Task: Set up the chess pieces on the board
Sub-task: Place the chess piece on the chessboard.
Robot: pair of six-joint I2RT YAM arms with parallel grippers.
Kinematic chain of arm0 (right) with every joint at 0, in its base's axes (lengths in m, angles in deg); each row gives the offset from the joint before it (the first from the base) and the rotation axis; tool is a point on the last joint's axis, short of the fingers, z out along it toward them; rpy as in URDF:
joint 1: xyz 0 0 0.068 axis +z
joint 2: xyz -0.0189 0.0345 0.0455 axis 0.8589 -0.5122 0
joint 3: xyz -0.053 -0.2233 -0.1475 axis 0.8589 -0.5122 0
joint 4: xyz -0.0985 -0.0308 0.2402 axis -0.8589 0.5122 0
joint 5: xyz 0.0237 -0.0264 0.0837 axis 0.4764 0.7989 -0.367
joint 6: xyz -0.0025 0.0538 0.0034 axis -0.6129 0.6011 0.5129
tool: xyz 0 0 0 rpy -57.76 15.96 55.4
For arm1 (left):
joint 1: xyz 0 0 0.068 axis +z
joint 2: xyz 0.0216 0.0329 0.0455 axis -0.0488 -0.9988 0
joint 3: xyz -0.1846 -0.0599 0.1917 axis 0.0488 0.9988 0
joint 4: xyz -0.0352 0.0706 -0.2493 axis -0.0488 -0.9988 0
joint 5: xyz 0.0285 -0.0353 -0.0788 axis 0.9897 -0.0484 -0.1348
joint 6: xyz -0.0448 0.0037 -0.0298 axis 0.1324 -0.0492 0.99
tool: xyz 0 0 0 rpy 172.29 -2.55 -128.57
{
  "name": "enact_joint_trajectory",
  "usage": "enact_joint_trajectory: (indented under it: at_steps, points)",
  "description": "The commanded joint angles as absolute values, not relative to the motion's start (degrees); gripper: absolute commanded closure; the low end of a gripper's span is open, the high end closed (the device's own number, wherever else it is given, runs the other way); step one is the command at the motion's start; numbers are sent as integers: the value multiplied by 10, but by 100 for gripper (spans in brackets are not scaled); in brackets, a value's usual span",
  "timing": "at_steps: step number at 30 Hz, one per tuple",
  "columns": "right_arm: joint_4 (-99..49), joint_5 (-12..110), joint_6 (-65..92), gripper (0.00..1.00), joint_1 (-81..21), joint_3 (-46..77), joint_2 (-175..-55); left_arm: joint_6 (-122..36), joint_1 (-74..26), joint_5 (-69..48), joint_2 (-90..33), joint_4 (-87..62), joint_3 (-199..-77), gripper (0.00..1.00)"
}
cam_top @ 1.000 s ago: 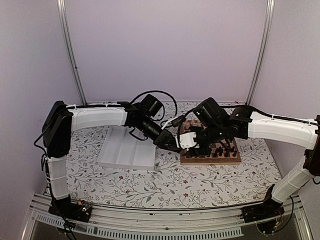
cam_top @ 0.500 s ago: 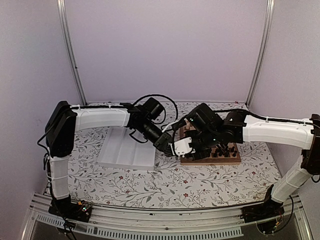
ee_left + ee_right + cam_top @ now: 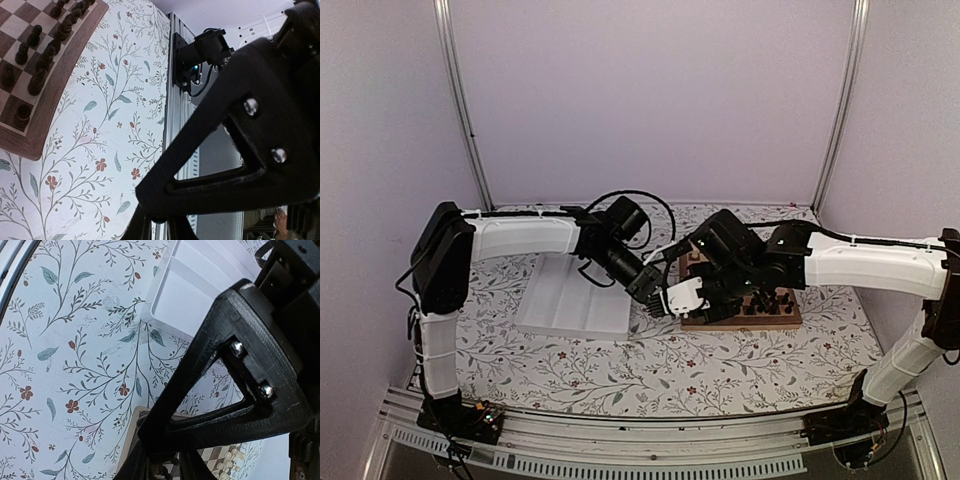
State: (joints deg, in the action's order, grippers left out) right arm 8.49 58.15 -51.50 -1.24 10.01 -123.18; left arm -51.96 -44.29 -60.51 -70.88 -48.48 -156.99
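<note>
The board (image 3: 760,320) lies right of centre, with dark chess pieces (image 3: 765,303) along its near rows. My right gripper (image 3: 692,300) hangs over the board's left edge. In the right wrist view its jaws (image 3: 164,472) stand close together on a dark chess piece (image 3: 160,469) above the board's corner (image 3: 131,439), and pale pieces (image 3: 230,460) show behind. My left gripper (image 3: 653,290) hovers just left of the board, shut on something small, most likely. The left wrist view shows the board's rim (image 3: 62,75) and dark pieces (image 3: 37,82) standing on squares.
A white plastic tray (image 3: 575,300) sits left of the grippers, also seen as the tray (image 3: 190,295) in the right wrist view. Flowered cloth covers the table. A metal rail (image 3: 175,100) runs along the near edge. The two grippers are almost touching.
My right gripper has come down slightly over the board's left edge, and its jaws have narrowed. The left gripper drew back slightly to the left and stayed shut.
</note>
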Motion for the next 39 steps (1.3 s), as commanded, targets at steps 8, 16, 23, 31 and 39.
enact_joint_trajectory:
  at_steps: [8, 16, 23, 31, 39]
  points:
    - [53, 601, -503, 86, -12, 88, -1252, -520, -456, -668, -702, -468, -1582, 90]
    - [53, 510, -454, 87, -69, 79, -1221, -507, -448, -578, -652, -428, -1527, 1]
    - [52, 377, -390, 87, -149, 72, -1186, -499, -434, -356, -573, -396, -1504, 1]
    - [51, 109, -302, 87, -283, 93, -1170, -488, -446, 35, -398, -1, -1300, 1]
    - [39, -107, -222, 86, -349, 98, -1199, -612, -478, -264, -415, 196, -1247, 38]
